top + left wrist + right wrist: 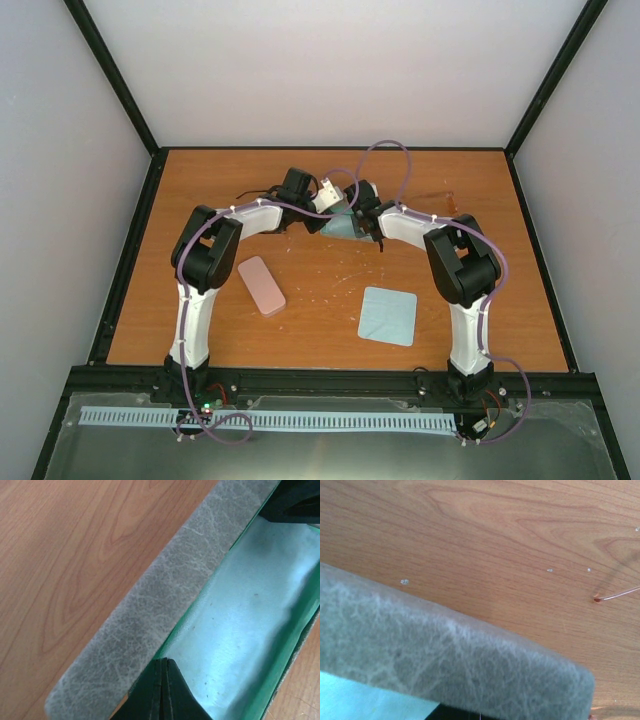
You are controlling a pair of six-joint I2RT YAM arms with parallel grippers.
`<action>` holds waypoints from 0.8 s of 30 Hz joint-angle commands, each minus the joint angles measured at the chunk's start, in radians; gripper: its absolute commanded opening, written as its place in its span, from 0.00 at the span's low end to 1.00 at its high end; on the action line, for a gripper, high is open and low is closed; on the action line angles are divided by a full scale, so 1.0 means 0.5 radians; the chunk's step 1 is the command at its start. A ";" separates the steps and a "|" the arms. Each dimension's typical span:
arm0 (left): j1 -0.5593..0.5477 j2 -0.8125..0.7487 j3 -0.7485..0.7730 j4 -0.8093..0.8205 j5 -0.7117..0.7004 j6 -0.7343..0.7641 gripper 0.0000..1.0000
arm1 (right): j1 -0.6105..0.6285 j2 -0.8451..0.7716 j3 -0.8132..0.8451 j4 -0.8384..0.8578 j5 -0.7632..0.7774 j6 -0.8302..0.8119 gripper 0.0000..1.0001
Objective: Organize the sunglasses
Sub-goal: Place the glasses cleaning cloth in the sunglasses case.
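Grey mottled oblong case (150, 610), lid open and teal lining showing, sits between both claws. Left claw (162, 667) is pressed together at the case's green rim. Right claw (358, 203) is at the other end of the same rim, also pressed together, fingers barely seen. Black thin-wire sunglasses (250, 190) lie on the orange wood surface (300, 330) just left of the left claw, apart from it. Faint reddish-brown wire sunglasses (445, 198) lie right of the right claw, not touching. Pink oblong case (262, 285) and pale blue square cloth (388, 315) lie behind the claws toward the bases, well apart. Surface's far edge is near beyond the claws; more room on the base side.
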 commanded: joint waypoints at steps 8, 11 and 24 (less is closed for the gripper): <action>-0.019 -0.007 0.031 0.068 -0.042 0.015 0.15 | -0.010 0.032 0.007 0.016 0.046 0.050 0.23; -0.021 -0.021 0.016 0.070 -0.056 0.007 0.23 | -0.010 0.013 -0.007 0.011 0.066 0.060 0.31; -0.041 -0.168 -0.164 0.145 -0.106 -0.038 0.37 | -0.012 -0.202 -0.103 0.017 0.146 0.142 0.51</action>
